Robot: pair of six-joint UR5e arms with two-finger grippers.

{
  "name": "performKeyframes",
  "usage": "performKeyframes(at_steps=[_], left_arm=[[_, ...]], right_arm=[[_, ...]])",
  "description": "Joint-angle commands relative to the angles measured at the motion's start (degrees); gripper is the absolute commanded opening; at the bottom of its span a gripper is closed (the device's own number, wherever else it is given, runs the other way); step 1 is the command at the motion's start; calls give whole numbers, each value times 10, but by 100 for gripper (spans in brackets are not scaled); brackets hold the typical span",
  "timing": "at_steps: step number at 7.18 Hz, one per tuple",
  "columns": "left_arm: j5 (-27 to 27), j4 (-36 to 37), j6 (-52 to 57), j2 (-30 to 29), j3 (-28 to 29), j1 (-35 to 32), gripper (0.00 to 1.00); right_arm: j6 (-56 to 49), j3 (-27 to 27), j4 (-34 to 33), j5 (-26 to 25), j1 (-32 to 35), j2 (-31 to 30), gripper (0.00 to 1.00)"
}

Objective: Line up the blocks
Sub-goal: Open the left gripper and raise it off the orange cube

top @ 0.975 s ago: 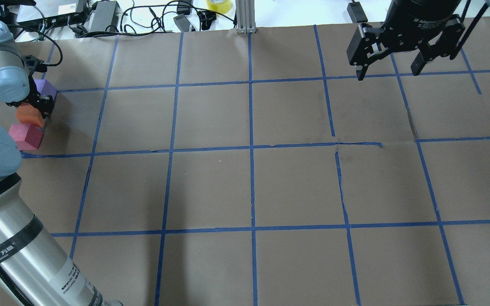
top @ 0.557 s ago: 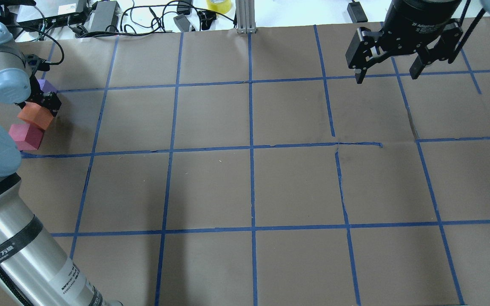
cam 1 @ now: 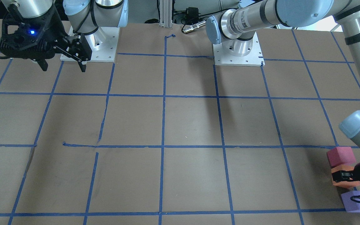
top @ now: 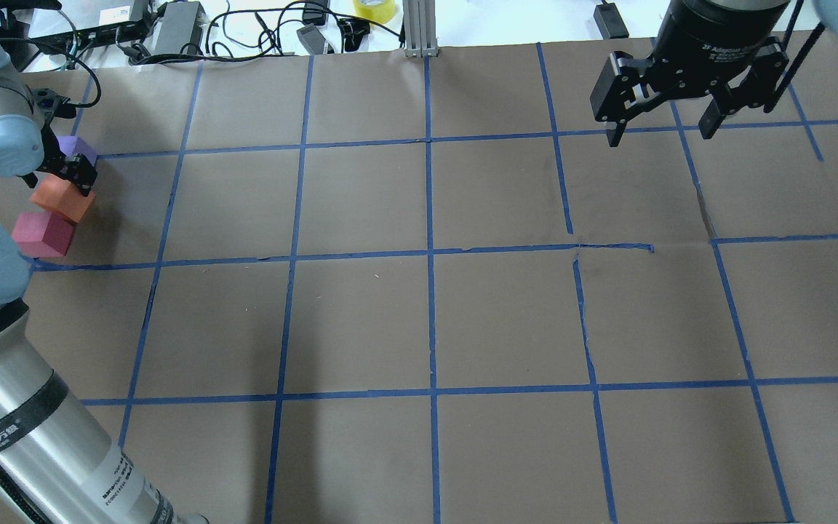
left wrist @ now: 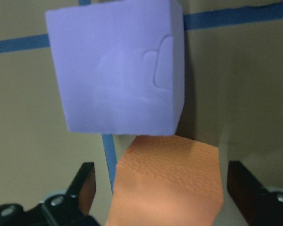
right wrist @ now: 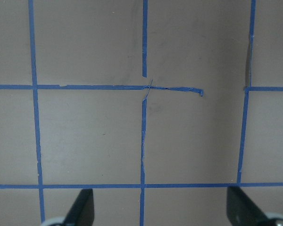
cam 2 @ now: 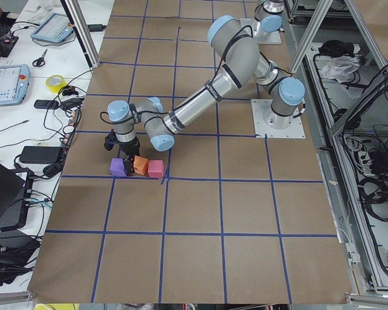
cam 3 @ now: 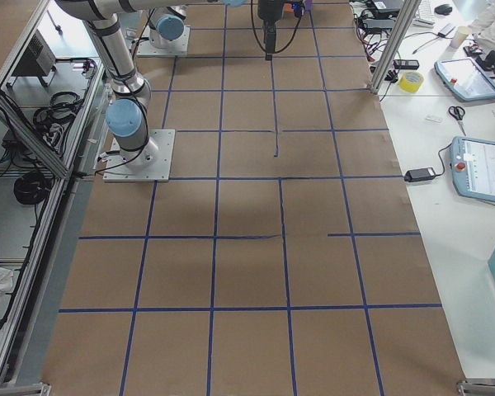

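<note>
Left pincer (left wrist: 160, 179): at the far-left edge of the counter (top: 361, 320), low over the blocks. Its fingers are spread and straddle the orange block, with a sliver of daylight on each side in the wrist view. It is gripping nothing.

Pinkish-red block (top: 44, 233): the end of the row nearest the robot, resting flat beside a blue tape line (top: 430, 255).

Orange block (top: 62, 200): the middle one, between the fingers. It appears to sit on the counter, turned a little out of square with its neighbours. It meets the pinkish-red block at a corner.

Purple block (top: 78, 149): the far end of the row, just beside the orange one. I cannot tell whether they touch.

Row status (judgement): the three cubes read as one short line. The twist of the orange block is the only flaw.

Handling (judgement): the cubes are matte foam, so light, soft and not slippery. A pad-shaped dent (left wrist: 162, 61) on the purple face shows that the foam takes an imprint. A gentle squeeze is enough, since hard closure would crush it. The hold should be on two opposite flat faces at mid-height, choosing the pair that does not face a neighbour. A light nudge will also slide a cube.

Right pincer (top: 660, 135): well apart, raised over the far-right squares. Its fingers are spread and nothing is between them.
</note>
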Motion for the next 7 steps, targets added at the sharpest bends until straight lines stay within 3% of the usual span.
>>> performKeyframes(at_steps=[1, 3, 7], left_arm=[[-6, 2, 0, 3, 0, 15, 100], [-70, -4, -2, 24, -15, 11, 100], [-91, -187, -17, 174, 0, -67, 100]], right_arm=[[-1, 0, 0, 1, 0, 1, 100], [-1, 0, 0, 0, 0, 0, 100], [-2, 0, 0, 2, 0, 0, 100]])
